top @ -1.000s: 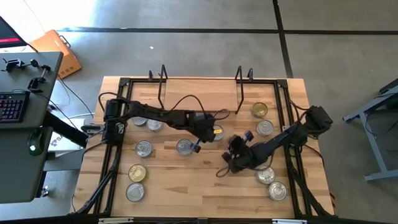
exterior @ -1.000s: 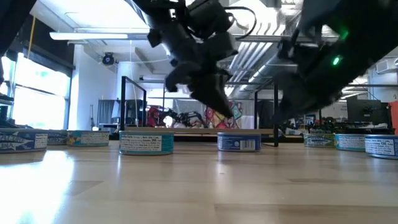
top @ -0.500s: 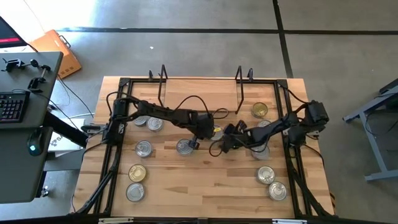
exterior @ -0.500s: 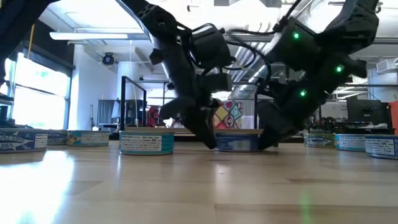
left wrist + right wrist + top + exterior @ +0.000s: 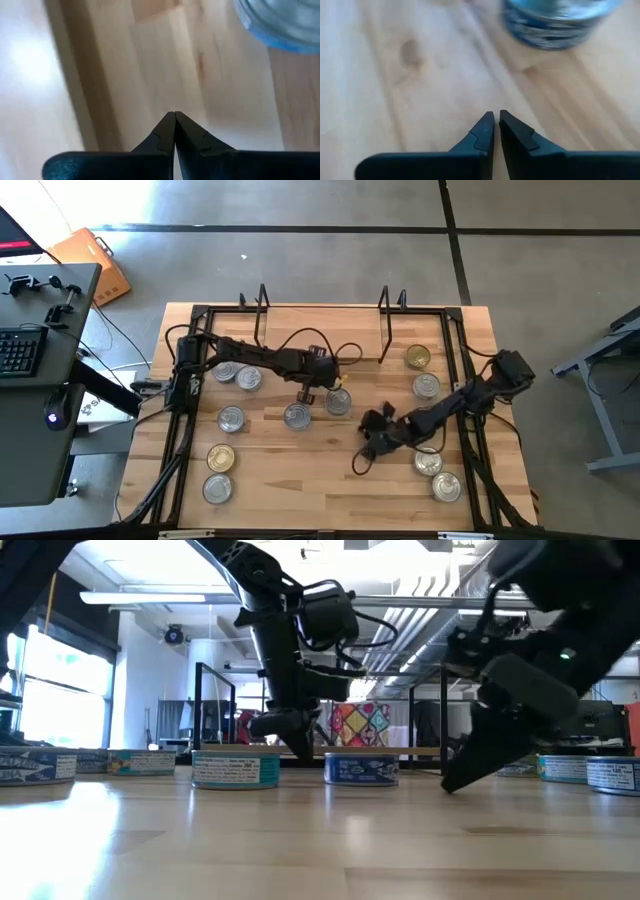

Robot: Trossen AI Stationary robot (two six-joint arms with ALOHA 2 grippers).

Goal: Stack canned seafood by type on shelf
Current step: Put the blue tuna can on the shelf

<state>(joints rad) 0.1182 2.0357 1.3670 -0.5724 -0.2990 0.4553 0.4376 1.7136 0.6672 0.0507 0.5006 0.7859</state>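
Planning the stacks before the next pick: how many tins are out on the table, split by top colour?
Silver-topped tins: 9
Gold-topped tins: 2
Total: 11

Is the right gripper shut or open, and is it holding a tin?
Shut, or nearly so, and empty. In the right wrist view the right gripper's fingertips almost meet over bare wood, with nothing between them; a tin sits apart ahead.

My high cam looks straight down on the whole table (image 5: pixel 300 470). Low cam sits at tabletop level near the 6 o'clock edge, facing 12 o'clock into the room. Both wrist cams hang close over bare wood. All views share the tabletop.
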